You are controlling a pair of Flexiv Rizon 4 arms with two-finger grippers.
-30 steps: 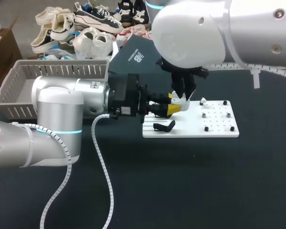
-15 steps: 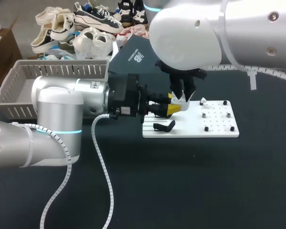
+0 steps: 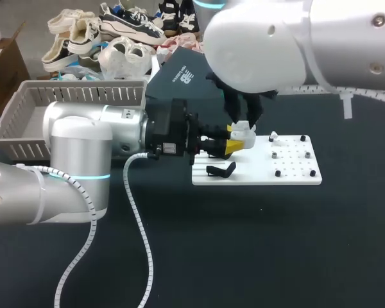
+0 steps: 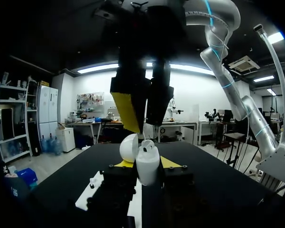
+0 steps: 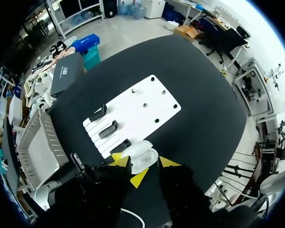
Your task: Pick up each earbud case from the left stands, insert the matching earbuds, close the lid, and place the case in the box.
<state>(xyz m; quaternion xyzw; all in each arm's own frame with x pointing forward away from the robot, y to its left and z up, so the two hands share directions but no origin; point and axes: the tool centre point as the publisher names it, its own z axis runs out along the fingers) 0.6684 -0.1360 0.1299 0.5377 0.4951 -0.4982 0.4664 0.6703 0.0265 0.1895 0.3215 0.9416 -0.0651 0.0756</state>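
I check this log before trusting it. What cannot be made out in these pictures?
Head view: the inside of the earbud case is too small to read, and the left gripper covers its body.
Head view: the left arm hides part of the box floor.
Left wrist view: the left gripper hides most of the white board.

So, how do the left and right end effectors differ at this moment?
The left end effector lies level and is shut on the white earbud case, lid open; the right end effector points down above that case and is open, holding nothing visible. Both have yellow tips and hang over the white board.
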